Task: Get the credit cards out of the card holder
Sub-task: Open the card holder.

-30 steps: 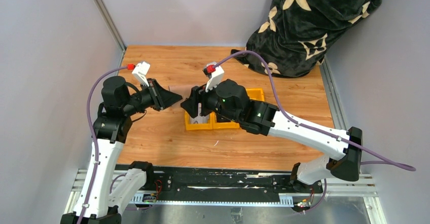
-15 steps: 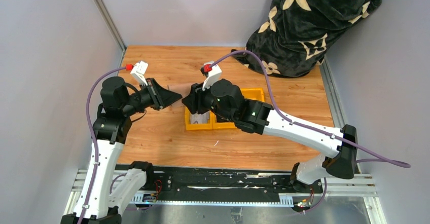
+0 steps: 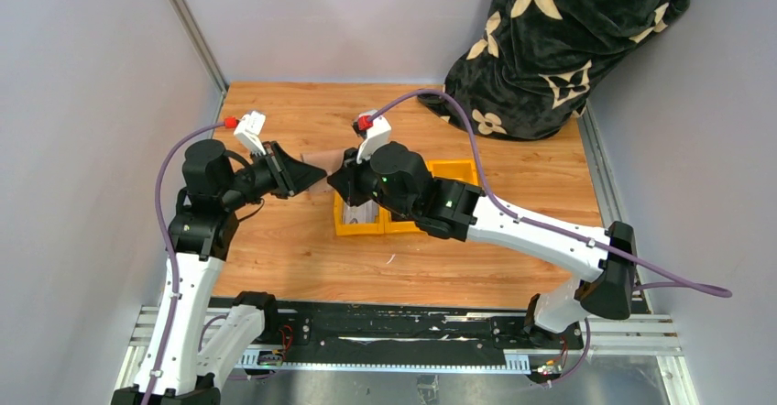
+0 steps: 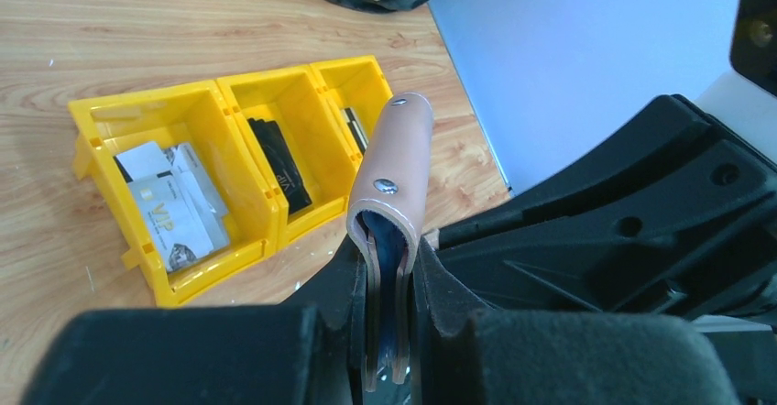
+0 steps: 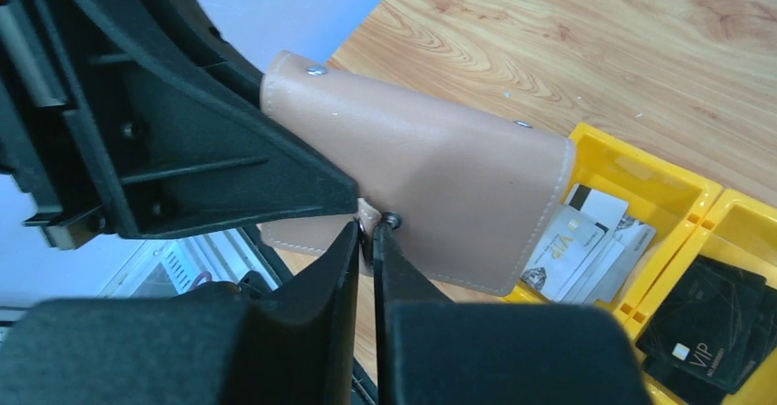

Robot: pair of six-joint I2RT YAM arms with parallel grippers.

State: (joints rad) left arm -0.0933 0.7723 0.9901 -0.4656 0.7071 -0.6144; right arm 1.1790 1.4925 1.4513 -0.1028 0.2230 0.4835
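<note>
My left gripper (image 4: pixel 389 268) is shut on the folded card holder (image 4: pixel 399 158) and holds it up off the table. The holder is pinkish-tan outside with a blue lining. From the right, my right gripper (image 5: pixel 371 231) is shut on the small snap tab (image 5: pixel 369 213) at the holder's (image 5: pixel 440 171) lower edge. In the top view both grippers (image 3: pixel 307 178) (image 3: pixel 337 180) meet over the holder (image 3: pixel 321 160), just left of the bins. Whitish credit cards (image 4: pixel 174 208) (image 5: pixel 586 240) lie in the left yellow bin. Any cards inside the holder are hidden.
A row of three joined yellow bins (image 3: pixel 362 229) (image 4: pixel 101 112) sits mid-table; the middle one holds black cards (image 4: pixel 279 162) (image 5: pixel 701 332). A dark flowered blanket (image 3: pixel 568 38) is heaped at the back right. Grey walls close in both sides.
My right arm has barely moved at the holder, and its jaws have gone from open to shut on the tab. The left arm has held still.
</note>
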